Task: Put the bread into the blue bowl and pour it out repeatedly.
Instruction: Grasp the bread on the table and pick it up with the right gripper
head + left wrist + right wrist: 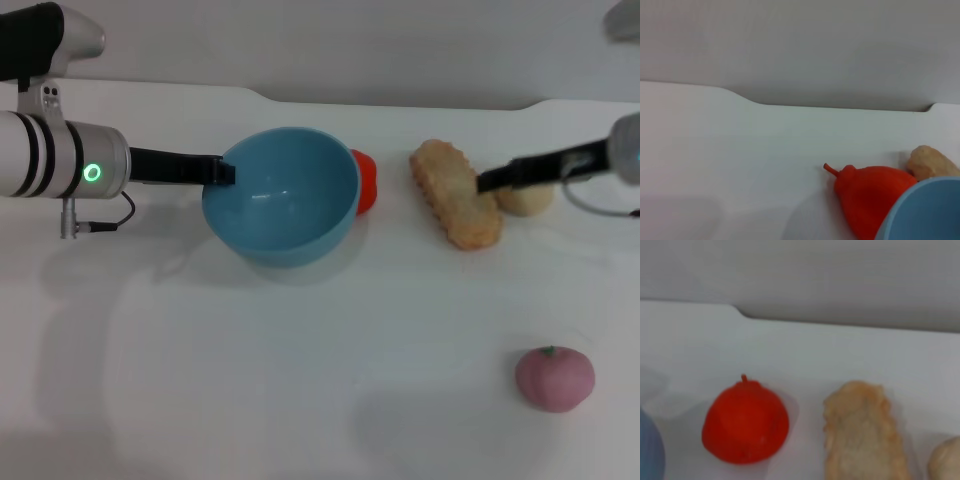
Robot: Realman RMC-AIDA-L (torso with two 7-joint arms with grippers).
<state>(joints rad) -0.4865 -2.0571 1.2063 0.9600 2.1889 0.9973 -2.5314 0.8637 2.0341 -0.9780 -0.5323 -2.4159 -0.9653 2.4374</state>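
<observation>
Our left claw (222, 171) clamps the blue bowl (282, 195) rim; right claw (487, 181) hovers above the bread (455, 192), closure unclear. Bread looks light, stiff, crumbly: we'd pinch it mid-length across its width.

A white table (300, 400) stands before a grey wall (350, 40).

The blue bowl (282, 195) is crowded on its right by a red fruit (365, 180) that touches or nearly touches its wall, and is met on its left rim by the left gripper (222, 171). A narrow gap is left between the red fruit and the bread (455, 192). The bread's right side is blocked by a beige lump (528, 196). Open table (300, 380) is found nearer the robot, with only a pink fruit (554, 377) standing there.
</observation>
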